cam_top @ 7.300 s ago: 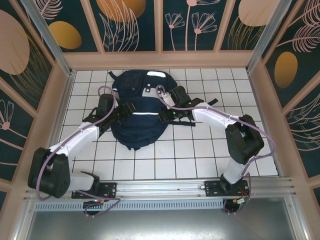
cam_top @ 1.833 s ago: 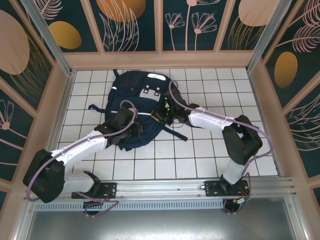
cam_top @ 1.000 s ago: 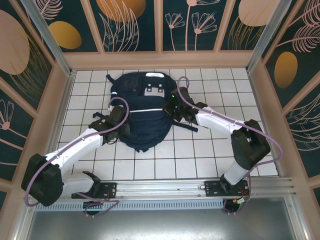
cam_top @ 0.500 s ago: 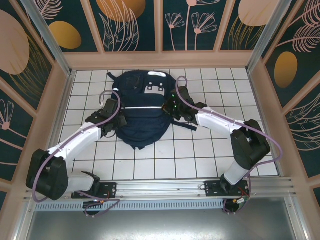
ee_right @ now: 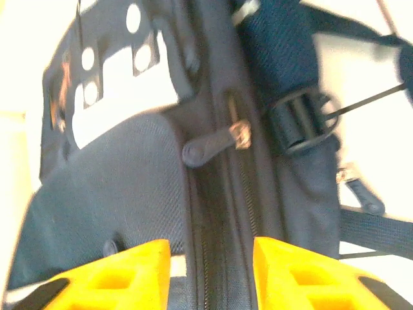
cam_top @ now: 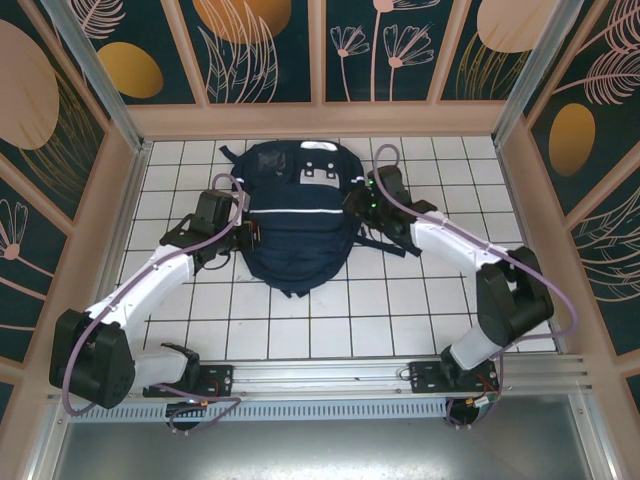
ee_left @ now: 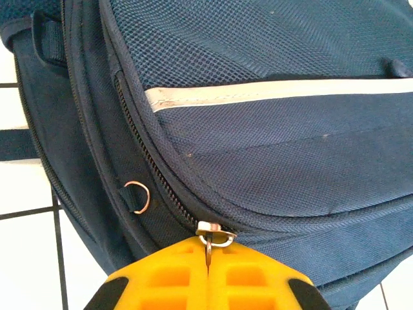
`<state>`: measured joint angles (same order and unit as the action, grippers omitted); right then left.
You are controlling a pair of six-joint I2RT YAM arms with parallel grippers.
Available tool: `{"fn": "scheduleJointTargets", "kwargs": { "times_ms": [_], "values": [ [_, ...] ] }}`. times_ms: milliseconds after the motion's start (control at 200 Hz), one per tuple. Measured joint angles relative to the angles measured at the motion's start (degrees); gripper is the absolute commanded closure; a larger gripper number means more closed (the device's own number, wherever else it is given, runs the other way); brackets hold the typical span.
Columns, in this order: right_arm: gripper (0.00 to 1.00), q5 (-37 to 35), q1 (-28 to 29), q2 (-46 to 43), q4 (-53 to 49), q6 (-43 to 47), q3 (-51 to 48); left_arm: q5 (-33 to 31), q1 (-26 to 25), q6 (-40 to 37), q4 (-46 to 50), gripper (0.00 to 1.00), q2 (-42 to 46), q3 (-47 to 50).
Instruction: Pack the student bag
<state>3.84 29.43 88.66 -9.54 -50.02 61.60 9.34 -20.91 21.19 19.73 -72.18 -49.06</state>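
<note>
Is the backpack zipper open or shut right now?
Shut where visible: the student bag's zipper teeth mesh up to the pull the left gripper pinches.

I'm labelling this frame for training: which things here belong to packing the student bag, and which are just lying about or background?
Part of the job:
- student bag
- its metal zip pull, pinched in the shut left hand
- open right hand, above the bag

Not part of it:
- tiled table
- patterned wall panels
- metal rail

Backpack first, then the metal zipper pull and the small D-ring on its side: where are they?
student bag [cam_top: 295,240]: overhead view, middle of its navy front.
metal zipper pull [ee_left: 216,230]: left wrist view, its silver top.
D-ring [ee_left: 148,199]: left wrist view, its curved right edge.
</note>
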Motion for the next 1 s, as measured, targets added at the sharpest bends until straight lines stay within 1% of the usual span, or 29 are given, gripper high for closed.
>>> {"fn": "scheduleJointTargets", "kwargs": {
  "times_ms": [100,200,320,470,551,816,1001],
  "values": [
    [0.43,-0.42,-0.46,-3.74,-1.31,-0.04,-0.31,0.33,-1.33,-0.2,0.24,1.0,0.07,0.26],
    [0.43,0.13,0.04,-6.86,-2.25,-1.75,-0.92,0.5,-4.0,-0.22,0.28,1.0,0.07,0.26],
    [0.43,2.25,1.31,-8.59,-3.06,-6.56,-3.32,0.92,-6.36,-0.42,0.26,1.0,-0.2,0.22],
    [0.43,4.81,6.21,-8.15,-3.17,-12.48,-6.36,1.38,-7.41,-0.42,0.26,1.0,-0.61,-0.09],
    [0.43,6.38,7.67,-7.56,-2.4,-14.73,-6.64,1.4,-7.63,-0.42,0.26,1.0,-0.61,-0.13],
    [0.44,8.33,7.3,-2.62,1.38,-17.81,-4.85,1.4,-7.78,-0.42,0.24,1.0,-0.61,-0.13],
    [0.49,8.26,6.34,-1.36,2.99,-18.82,-4.09,1.03,-7.85,-0.42,0.24,1.0,-0.72,-0.13]
  ]
}}
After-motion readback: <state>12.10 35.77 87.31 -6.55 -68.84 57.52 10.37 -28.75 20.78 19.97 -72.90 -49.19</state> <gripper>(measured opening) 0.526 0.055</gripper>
